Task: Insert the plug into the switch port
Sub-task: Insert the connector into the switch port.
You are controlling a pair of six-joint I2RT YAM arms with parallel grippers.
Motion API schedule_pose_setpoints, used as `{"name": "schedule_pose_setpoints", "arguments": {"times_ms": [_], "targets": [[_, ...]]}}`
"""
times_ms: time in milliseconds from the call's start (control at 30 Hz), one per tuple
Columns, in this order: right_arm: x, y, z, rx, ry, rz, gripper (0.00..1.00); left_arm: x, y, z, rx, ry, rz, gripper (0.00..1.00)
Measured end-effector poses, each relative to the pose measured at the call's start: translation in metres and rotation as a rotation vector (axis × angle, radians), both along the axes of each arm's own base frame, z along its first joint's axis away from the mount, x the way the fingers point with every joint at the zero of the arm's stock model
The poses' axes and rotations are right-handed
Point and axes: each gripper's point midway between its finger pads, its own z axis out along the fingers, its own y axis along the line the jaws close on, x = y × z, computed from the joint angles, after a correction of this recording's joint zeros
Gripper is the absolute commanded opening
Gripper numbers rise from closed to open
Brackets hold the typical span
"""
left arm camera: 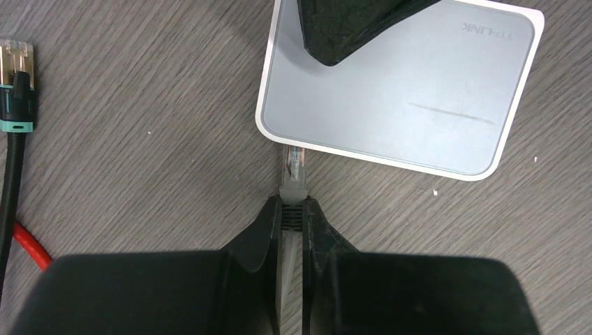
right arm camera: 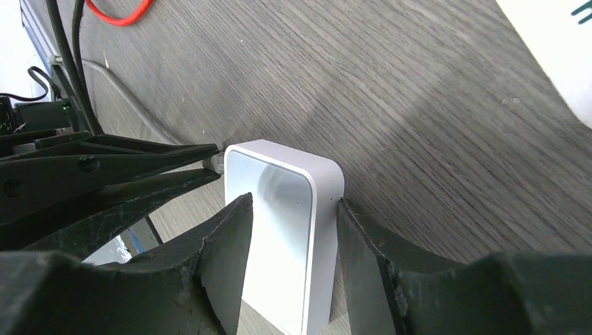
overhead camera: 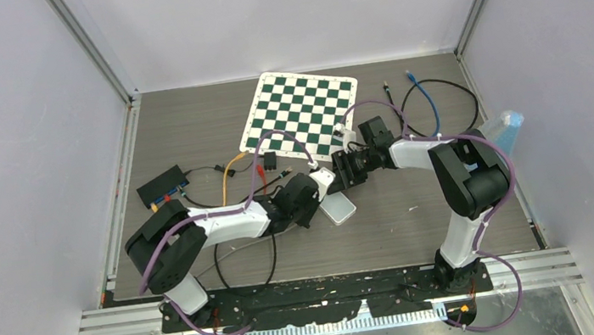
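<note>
Our left pincer (left arm camera: 292, 208) is pinched almost shut on the grey boot of the plug (left arm camera: 293, 164). The plug's clear tip meets the near edge of the switch (left arm camera: 419, 91), but we cannot tell whether it has entered the port. Our right pincer (right arm camera: 293, 209) stands partly open, one finger over the switch's top face and the other by its far side.

We judge the main risk to be a skewed entry. We hold the plug only by its narrow boot, so it could pivot or slide back if the tip catches the port's rim. A hard push could also twist the switch. A black cable (left arm camera: 15, 174) lies well apart to the left and seems no hindrance.
</note>
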Motion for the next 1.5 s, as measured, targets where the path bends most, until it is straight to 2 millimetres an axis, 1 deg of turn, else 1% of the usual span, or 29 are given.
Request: {"name": "schedule_pose_setpoints", "arguments": {"times_ms": [300,600,800,1000,1500], "targets": [[-0.001,0.001,0.000,-0.015,-0.016,0.016,0.54,0.003,-0.003,0.015,-0.030,-0.033,-0.011,0.00],[-0.001,0.001,0.000,-0.015,-0.017,0.016,0.54,0.003,-0.003,0.014,-0.028,-0.034,-0.014,0.00],[-0.001,0.003,0.000,-0.011,-0.020,0.016,0.53,0.001,-0.001,0.007,-0.009,-0.019,-0.015,0.00],[-0.004,0.005,0.000,-0.001,-0.017,0.010,0.52,-0.001,0.001,0.004,0.003,-0.006,-0.020,0.00],[-0.003,0.012,-0.002,0.029,-0.036,-0.006,0.49,-0.001,0.003,0.003,0.022,-0.017,-0.040,0.00]]}}
